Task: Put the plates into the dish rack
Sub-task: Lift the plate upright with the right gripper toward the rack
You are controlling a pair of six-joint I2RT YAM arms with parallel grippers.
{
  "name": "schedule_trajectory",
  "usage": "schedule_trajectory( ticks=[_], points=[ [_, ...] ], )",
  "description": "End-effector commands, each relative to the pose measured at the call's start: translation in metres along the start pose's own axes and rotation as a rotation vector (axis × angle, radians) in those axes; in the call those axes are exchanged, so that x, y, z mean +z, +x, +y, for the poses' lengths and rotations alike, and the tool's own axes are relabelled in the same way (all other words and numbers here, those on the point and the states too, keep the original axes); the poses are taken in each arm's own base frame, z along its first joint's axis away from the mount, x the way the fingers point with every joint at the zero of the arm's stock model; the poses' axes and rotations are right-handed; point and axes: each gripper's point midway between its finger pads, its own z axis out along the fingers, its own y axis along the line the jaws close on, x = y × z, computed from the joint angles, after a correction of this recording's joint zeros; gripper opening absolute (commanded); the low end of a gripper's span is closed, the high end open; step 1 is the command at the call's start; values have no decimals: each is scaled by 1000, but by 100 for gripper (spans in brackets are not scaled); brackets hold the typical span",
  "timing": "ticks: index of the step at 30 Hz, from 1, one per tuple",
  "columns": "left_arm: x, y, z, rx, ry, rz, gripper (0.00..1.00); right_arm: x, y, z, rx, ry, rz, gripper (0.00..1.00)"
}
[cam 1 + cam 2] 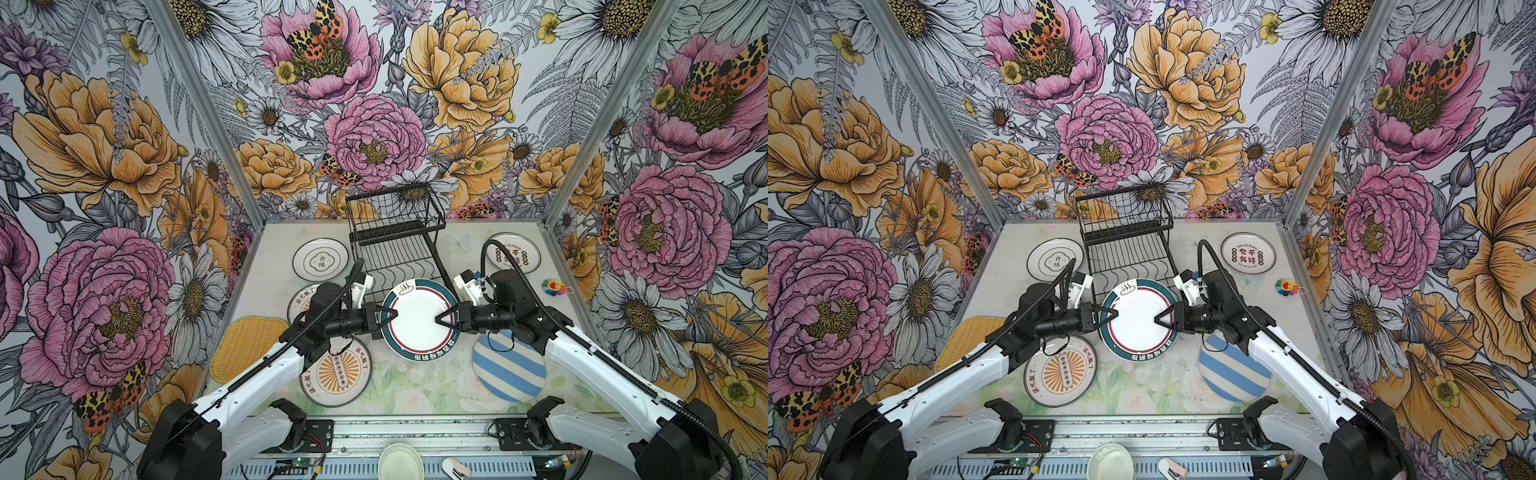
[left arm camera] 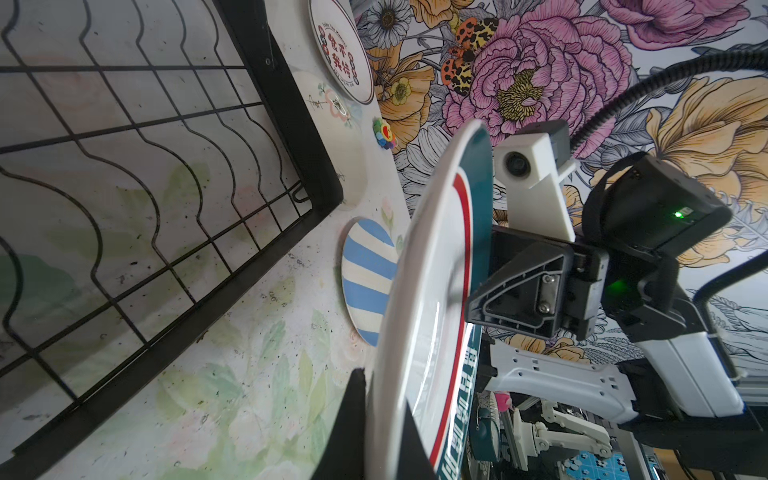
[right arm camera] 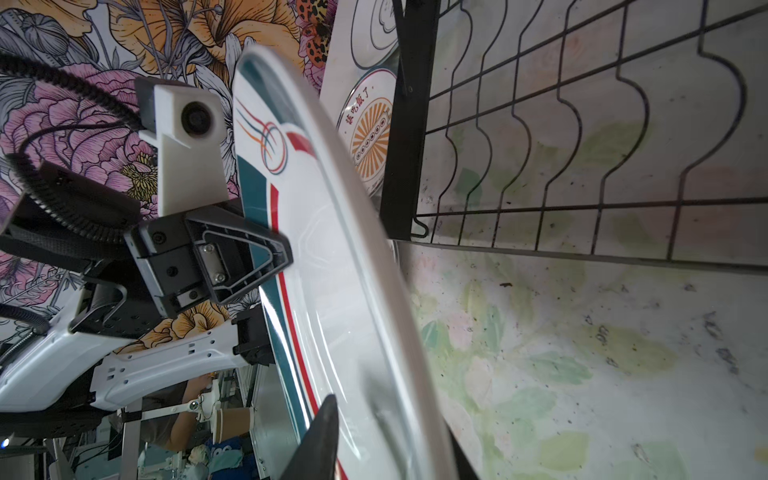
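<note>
A white plate with a teal rim (image 1: 417, 320) (image 1: 1138, 318) hangs tilted between both grippers, just in front of the black wire dish rack (image 1: 395, 232). My left gripper (image 1: 392, 318) (image 2: 384, 386) is shut on the plate's left rim. My right gripper (image 1: 436, 319) (image 3: 390, 424) straddles the right rim with its jaws standing wider than the rim. On the table lie a blue-striped plate (image 1: 509, 365), an orange-sunburst plate (image 1: 340, 372), a second one (image 1: 301, 297) half hidden under the left arm, two white plates with characters (image 1: 321, 259) (image 1: 515, 254) and a yellow woven tray (image 1: 245, 345).
The rack's lower tier (image 2: 166, 208) (image 3: 582, 124) with wavy wires holds nothing. A small colourful toy (image 1: 554, 286) lies at the right wall. A pale bowl (image 1: 401, 461) sits on the rail in front. Flowered walls close in the table on three sides.
</note>
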Motion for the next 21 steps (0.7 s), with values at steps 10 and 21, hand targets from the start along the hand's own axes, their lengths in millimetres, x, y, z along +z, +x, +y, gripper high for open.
schedule_trajectory(
  ticks=[10,21],
  points=[
    [-3,-4,-21,36,127,36,0,-12,-27,62,-168,-199,-42,0],
    [-30,-16,27,68,-171,-5,94,-20,-71,39,-195,49,-197,0]
  ],
)
